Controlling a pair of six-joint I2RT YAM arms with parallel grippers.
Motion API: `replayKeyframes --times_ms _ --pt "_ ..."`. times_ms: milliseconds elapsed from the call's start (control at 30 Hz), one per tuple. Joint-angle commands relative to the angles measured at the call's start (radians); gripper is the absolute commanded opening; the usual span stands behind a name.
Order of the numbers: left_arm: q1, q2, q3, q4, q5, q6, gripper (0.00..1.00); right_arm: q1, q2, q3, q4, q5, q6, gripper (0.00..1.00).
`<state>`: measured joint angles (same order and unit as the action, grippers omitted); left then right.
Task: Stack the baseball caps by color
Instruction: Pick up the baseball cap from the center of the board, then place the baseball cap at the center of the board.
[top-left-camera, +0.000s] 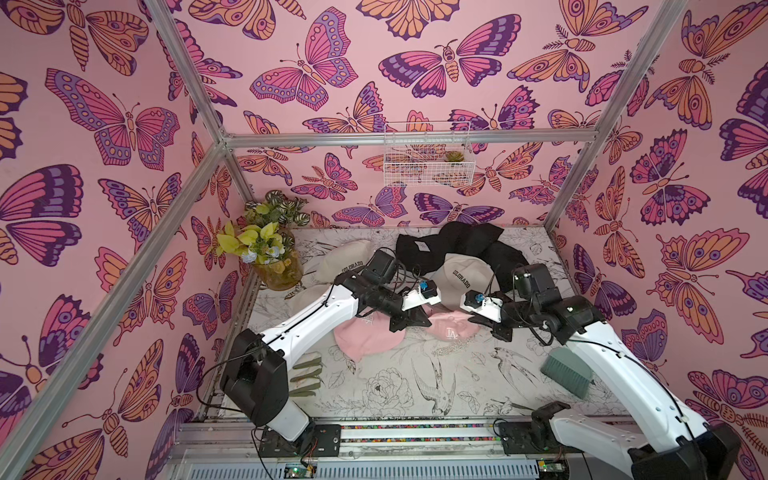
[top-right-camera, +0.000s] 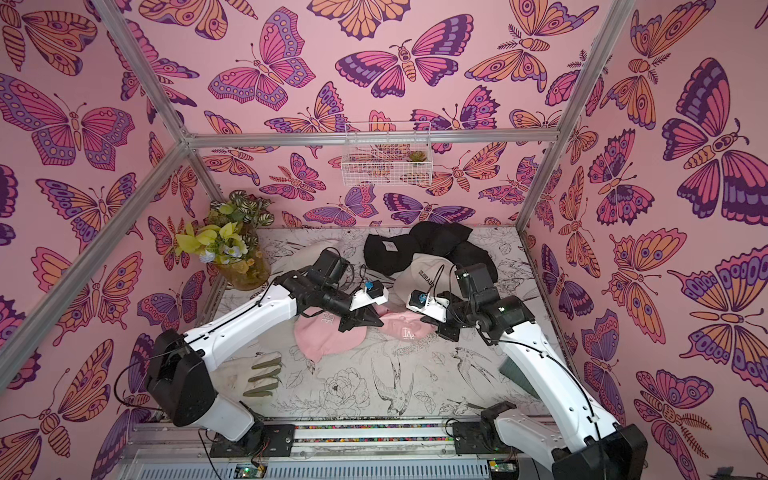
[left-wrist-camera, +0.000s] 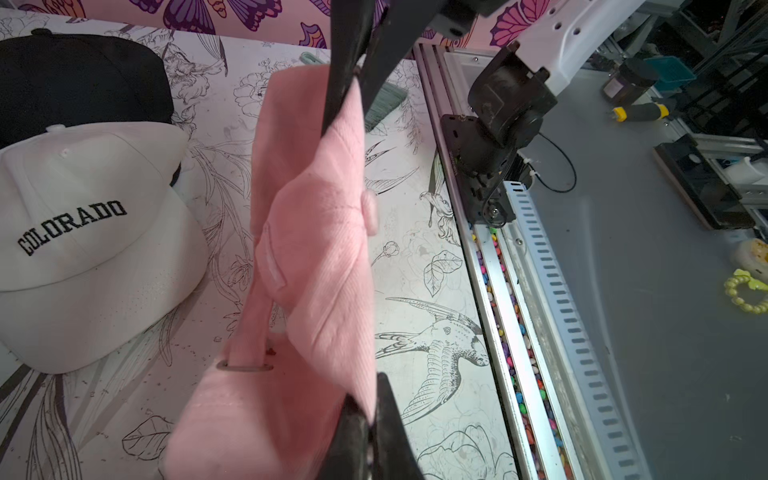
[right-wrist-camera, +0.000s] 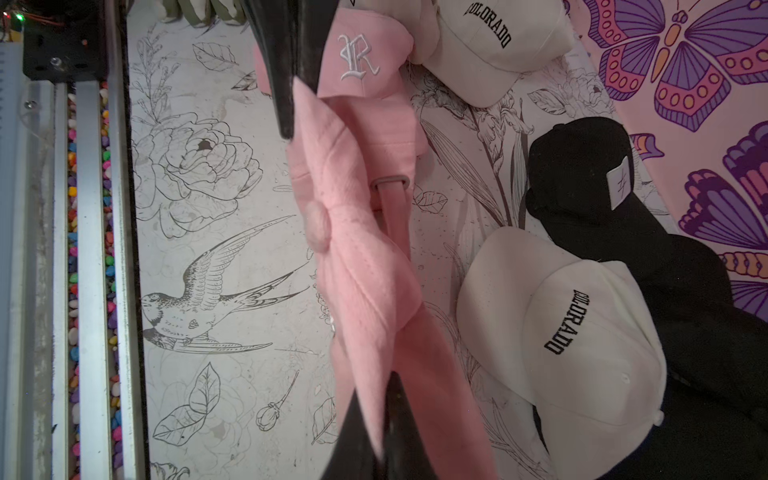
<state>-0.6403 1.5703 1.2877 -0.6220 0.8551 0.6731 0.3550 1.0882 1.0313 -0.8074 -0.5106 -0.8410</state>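
Pink cap (top-left-camera: 453, 325), central on the counter (top-left-camera: 415, 376) beside a second pink cap (top-left-camera: 365, 343), is clamped by the closed left pincer (left-wrist-camera: 344, 259) and closed right pincer (right-wrist-camera: 340, 254); both arms are extended forward, forearms angled inward.

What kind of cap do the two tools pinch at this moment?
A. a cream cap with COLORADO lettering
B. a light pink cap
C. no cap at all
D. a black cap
B: in the wrist views, the left tool and the right tool are both shut on folds of the same light pink cap.
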Motion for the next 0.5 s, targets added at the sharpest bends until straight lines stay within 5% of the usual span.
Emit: replayKeyframes --times_ms 0,200,467 --pt "0.02 -0.001 -0.005 -0.029 0.052 -0.055 0.0 -0.022 0.023 0.032 -0.095 -0.06 0.01 0.0" --pt "0.002 0.054 0.076 -0.032 0.077 -0.186 0.0 -0.023 0.065 0.092 -0.166 -0.197 0.008 0.0" --pt "0.014 0.222 0.16 -0.041 -0.06 -0.256 0.0 -0.063 0.248 0.099 -0.025 -0.119 0.072 0.0"
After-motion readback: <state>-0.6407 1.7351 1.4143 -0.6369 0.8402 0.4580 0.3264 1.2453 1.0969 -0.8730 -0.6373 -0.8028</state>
